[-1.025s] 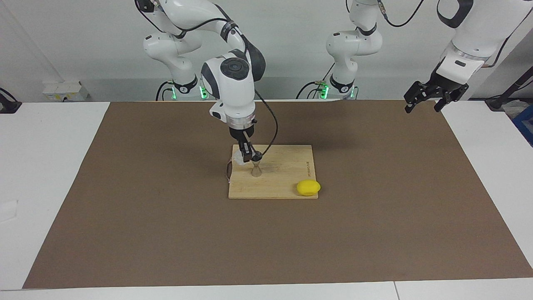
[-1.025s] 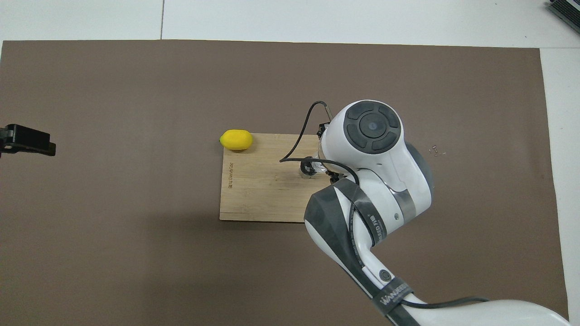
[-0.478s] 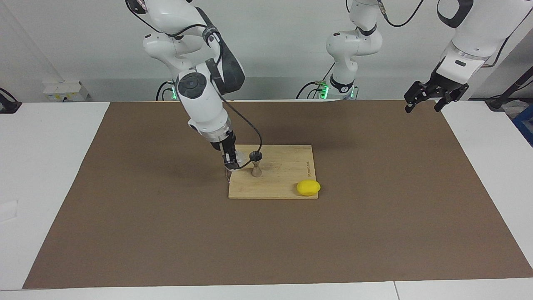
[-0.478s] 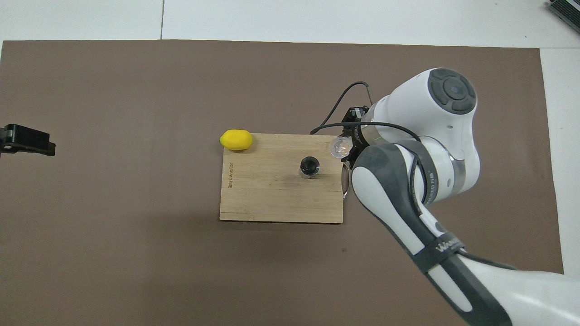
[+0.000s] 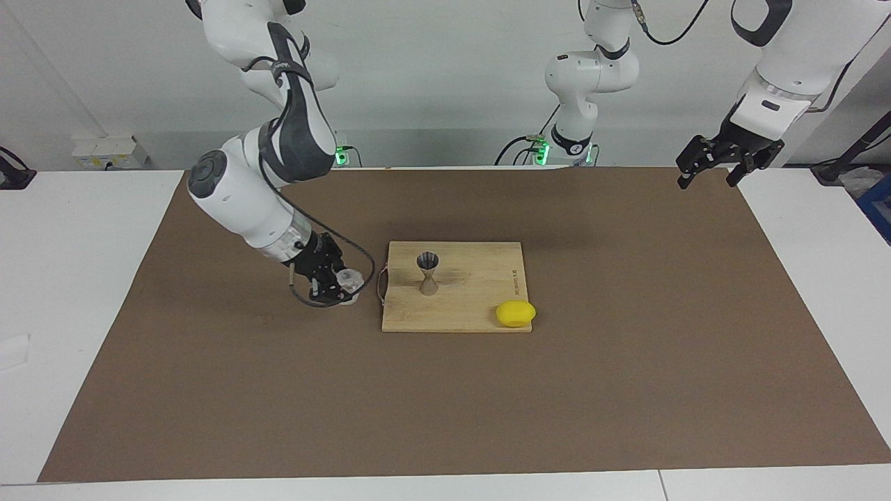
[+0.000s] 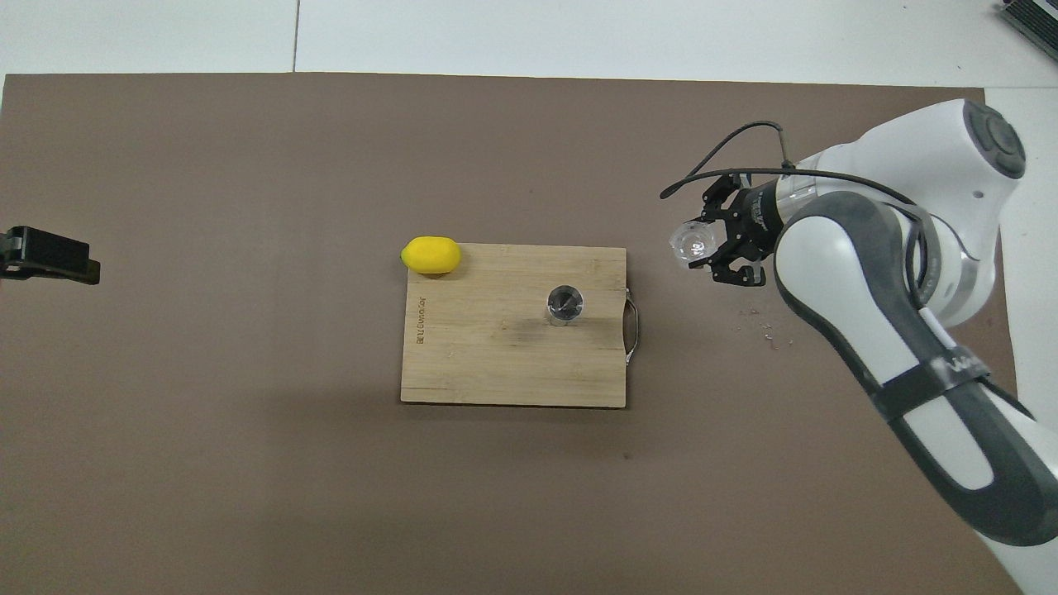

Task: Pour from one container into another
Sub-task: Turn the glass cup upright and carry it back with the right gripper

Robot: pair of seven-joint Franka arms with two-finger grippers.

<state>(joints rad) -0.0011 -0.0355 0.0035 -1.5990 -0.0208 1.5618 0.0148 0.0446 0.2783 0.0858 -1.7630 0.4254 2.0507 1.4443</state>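
Jigger (image 5: pixel 427 273) on bamboo board (image 5: pixel 473 306)

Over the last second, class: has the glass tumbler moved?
Yes. The right tool has carried the glass tumbler away from over the jigger, off the cutting board, toward the right arm's end of the table.

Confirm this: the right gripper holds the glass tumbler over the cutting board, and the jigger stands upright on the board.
Not quite. The right gripper holds the glass tumbler over the brown mat, beside the cutting board; the facing view shows it. The jigger does stand upright on the board.
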